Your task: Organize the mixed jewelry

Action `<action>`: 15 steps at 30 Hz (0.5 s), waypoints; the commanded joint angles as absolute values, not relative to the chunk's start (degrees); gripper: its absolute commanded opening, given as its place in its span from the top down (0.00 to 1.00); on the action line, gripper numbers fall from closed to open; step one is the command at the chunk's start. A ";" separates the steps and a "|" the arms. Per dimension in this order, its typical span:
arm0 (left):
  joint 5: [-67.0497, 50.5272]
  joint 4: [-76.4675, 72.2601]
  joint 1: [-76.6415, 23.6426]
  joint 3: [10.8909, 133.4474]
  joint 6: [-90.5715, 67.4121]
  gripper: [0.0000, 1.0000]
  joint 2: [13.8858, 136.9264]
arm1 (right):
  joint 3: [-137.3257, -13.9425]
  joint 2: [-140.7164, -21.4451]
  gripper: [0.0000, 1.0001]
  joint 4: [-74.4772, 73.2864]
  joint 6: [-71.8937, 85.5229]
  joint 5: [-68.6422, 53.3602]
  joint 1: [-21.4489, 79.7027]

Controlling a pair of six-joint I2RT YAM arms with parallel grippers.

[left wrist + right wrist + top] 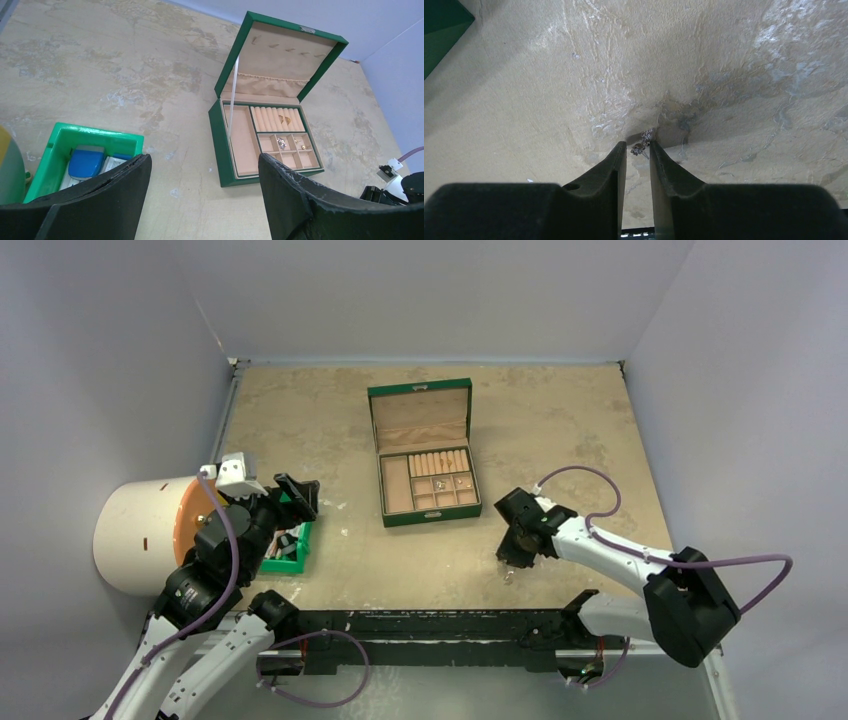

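- On the counter (300, 420), seen from above, the green box (391, 502) stands open at the centre with its lid tipped back toward 12 o'clock.
- The right claw (513, 564) points down at the counter at about 5 o'clock from the box, well apart from it. A tiny jewelry piece (510, 577) lies just beside its tip, at 6 o'clock.
- The left claw (298, 498) hangs over the small green bin (284, 566) at 8 o'clock from the box. A white drum (130, 535) sits at 9 o'clock of the bin.
- In the left wrist view, the left claw (202, 200) is spread wide and holds nothing.
- The green bin (95, 136) lies at its 10 o'clock, with a blue item (86, 162) inside.
- The green box (220, 150) lies at the left claw's 1 o'clock. A gold ring (285, 119) rests on the cushion rolls (265, 119), and a silver piece (282, 144) sits in a small compartment just below them.
- In the right wrist view, the right claw (638, 149) has its fingers (614, 165) drawn near each other, with a narrow slot between them and the tips down at the counter (524, 100).
- The jewelry piece (642, 143) lies at the tips, partly inside the slot and partly past it toward 12 o'clock. I cannot tell whether it is pinched.
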State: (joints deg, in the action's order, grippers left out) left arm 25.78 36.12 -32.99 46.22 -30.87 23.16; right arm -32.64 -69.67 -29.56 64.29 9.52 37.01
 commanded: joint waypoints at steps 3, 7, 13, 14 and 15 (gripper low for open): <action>25.80 34.34 -32.56 46.41 -31.11 0.22 22.70 | -33.03 -71.37 0.78 -31.74 66.96 10.94 37.84; 25.80 34.32 -32.61 46.40 -31.11 0.22 22.59 | -33.24 -71.54 0.86 -31.83 67.31 11.16 37.98; 25.84 34.36 -32.61 46.39 -31.11 0.22 22.49 | -33.78 -71.61 1.00 -32.07 67.58 11.33 38.23; 25.84 34.36 -32.59 46.40 -31.11 0.22 22.49 | -33.90 -71.51 1.00 -32.00 67.66 11.37 38.28; 25.84 34.41 -32.59 46.38 -31.11 0.22 22.45 | -34.03 -71.30 1.00 -32.07 67.59 11.34 38.34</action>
State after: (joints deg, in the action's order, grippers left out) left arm 25.78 36.12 -32.99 46.22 -30.87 22.94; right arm -33.23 -70.85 -29.87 66.11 9.52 37.67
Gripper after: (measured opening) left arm 0.780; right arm 0.013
